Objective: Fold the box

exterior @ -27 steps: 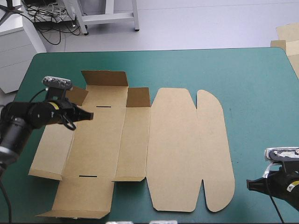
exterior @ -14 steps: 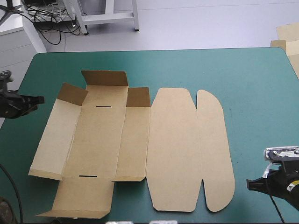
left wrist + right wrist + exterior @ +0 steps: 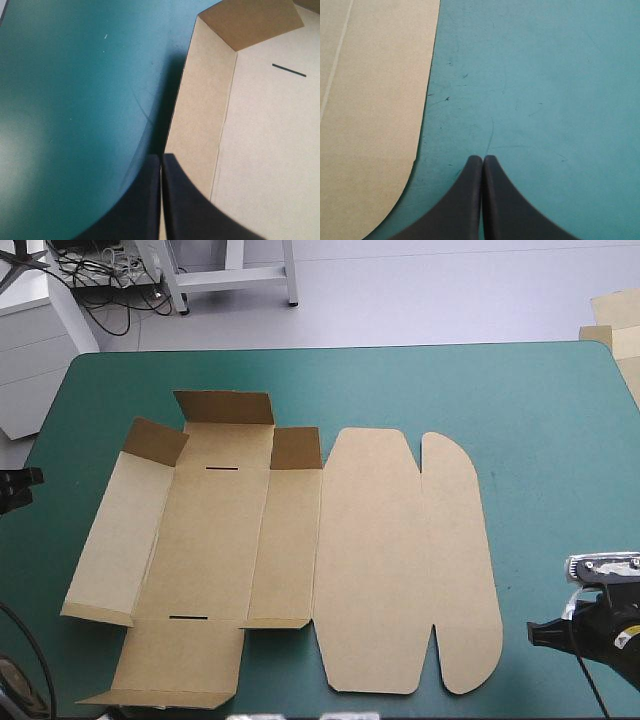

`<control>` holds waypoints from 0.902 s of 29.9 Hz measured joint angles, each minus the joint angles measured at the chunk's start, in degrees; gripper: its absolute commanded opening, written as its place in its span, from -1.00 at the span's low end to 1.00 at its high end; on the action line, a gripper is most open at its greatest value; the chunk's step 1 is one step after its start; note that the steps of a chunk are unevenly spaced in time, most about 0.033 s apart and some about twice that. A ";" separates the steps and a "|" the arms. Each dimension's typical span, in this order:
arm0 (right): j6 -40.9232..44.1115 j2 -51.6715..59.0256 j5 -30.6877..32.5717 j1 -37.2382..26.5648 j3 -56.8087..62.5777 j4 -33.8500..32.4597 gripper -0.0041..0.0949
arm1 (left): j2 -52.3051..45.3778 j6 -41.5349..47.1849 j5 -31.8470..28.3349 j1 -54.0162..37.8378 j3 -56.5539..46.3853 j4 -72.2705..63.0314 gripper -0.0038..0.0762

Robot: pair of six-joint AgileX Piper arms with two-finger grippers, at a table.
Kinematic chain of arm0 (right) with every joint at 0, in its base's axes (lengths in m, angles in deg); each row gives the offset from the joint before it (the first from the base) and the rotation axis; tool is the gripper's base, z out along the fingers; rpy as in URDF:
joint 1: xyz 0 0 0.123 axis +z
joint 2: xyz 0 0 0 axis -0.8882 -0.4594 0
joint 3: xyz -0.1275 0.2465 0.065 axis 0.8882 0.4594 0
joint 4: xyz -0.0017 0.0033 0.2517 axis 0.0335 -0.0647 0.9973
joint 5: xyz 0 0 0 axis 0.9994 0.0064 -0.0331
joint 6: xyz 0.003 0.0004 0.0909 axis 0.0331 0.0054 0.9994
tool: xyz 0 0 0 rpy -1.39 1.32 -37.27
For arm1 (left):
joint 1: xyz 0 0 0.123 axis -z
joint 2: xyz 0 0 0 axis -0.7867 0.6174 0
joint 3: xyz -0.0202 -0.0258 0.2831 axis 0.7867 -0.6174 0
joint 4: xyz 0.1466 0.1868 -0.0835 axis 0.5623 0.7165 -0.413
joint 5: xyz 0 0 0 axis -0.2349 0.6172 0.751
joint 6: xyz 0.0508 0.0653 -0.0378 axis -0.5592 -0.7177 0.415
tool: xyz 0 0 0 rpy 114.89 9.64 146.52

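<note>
The brown box (image 3: 300,540) lies opened out on the teal-green cover, its rounded lid panels flat toward the right. Low side walls and short end flaps stand partly raised on its left half. My left gripper (image 3: 33,478) sits at the table's left edge, clear of the board. In the left wrist view this gripper (image 3: 161,158) is shut and empty, its tip just short of the box's raised left wall (image 3: 200,115). My right gripper (image 3: 538,634) rests near the front right corner. It (image 3: 482,159) is shut over bare cover, with the lid's rounded edge (image 3: 370,100) beside it.
Bare teal-green cover (image 3: 545,440) stretches right of the box and along the far edge. More brown board (image 3: 615,320) shows beyond the table's far right corner. A slot (image 3: 289,70) marks the box floor ahead of my left gripper.
My left arm has drawn back leftward, from over the box's left wall to the table's left edge. The box and my right arm have not moved.
</note>
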 measured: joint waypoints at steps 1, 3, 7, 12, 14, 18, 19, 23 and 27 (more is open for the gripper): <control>0.00 0.00 0.00 0.00 0.00 0.12 -0.96 | 0.00 -0.11 0.06 0.00 0.00 0.11 -0.90; 0.00 0.00 -0.05 0.00 0.00 0.17 -0.96 | 0.00 -0.22 0.06 0.00 0.00 0.19 -0.82; 0.00 0.00 -0.10 0.00 0.00 0.17 -0.96 | 0.09 -0.37 0.12 -0.06 0.00 0.19 -0.38; 0.00 0.00 -0.71 0.00 0.00 0.17 -0.96 | 0.92 -0.37 0.12 -0.06 0.00 0.19 0.43; 0.00 0.00 -1.13 0.00 0.00 0.17 -0.96 | 1.37 -0.37 0.12 -0.06 0.00 0.19 0.68; 0.00 0.00 -1.40 0.00 0.00 0.36 -0.96 | 1.85 -0.37 -0.03 -0.06 0.00 0.19 0.75; 0.00 0.00 -1.47 0.00 0.00 0.36 -0.96 | 1.90 -0.37 -0.14 -0.06 0.00 0.23 0.75; 0.00 0.00 -1.78 0.00 0.00 0.36 -0.96 | 1.90 -0.37 -0.56 -0.06 -0.34 0.30 0.75; 0.00 0.00 -2.01 0.00 0.00 0.36 -0.96 | 1.90 -1.34 -1.68 -0.06 -2.70 0.30 0.75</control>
